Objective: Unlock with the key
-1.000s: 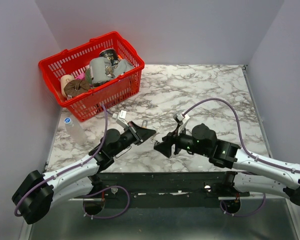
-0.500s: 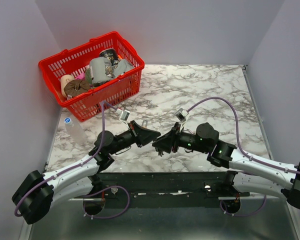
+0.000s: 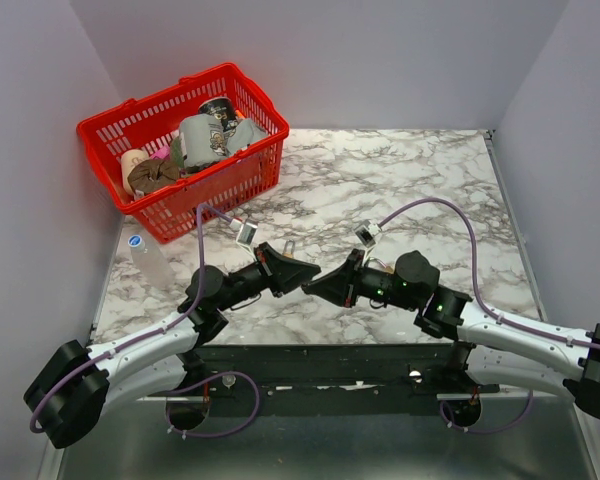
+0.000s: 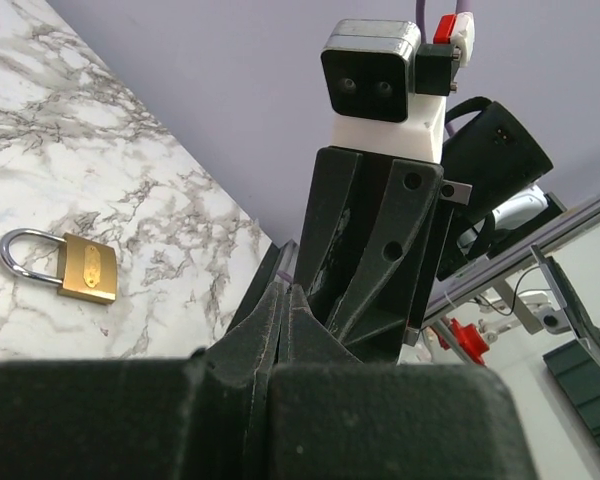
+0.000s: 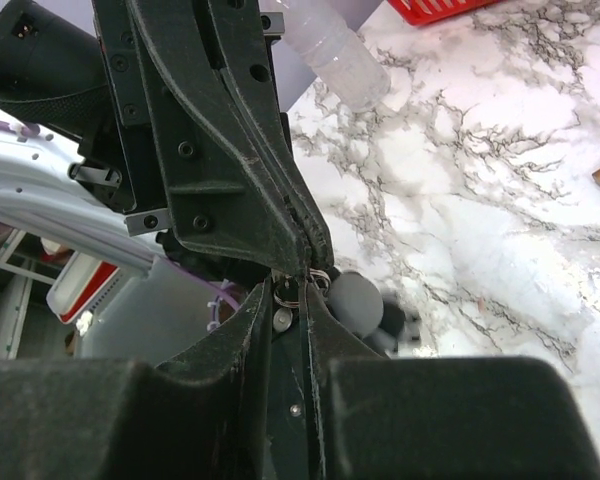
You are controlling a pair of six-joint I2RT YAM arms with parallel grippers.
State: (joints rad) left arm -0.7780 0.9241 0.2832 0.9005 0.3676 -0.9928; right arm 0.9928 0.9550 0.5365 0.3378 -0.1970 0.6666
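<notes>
My two grippers meet tip to tip well above the marble table (image 3: pixel 400 180). The left gripper (image 3: pixel 317 269) is shut, and in the right wrist view the key's silver ring (image 5: pixel 298 290) hangs from its pinched tips. The right gripper (image 5: pixel 300 300) has its jaws drawn in narrow around that ring and a small silver part below it. The key's dark grey head shows just past the fingertips. A brass padlock (image 4: pixel 75 268) with a silver shackle lies flat on the table, apart from both grippers, also visible as the padlock (image 3: pixel 289 247) just beyond them.
A red basket (image 3: pixel 110 135) full of cloths and containers stands at the back left. A clear plastic bottle (image 3: pixel 145 255) stands at the table's left edge. The walls close in on three sides.
The right gripper has stayed nearly in place at the left gripper's tips and its jaws have closed in from wide to narrow. The left gripper has edged forward, staying shut.
</notes>
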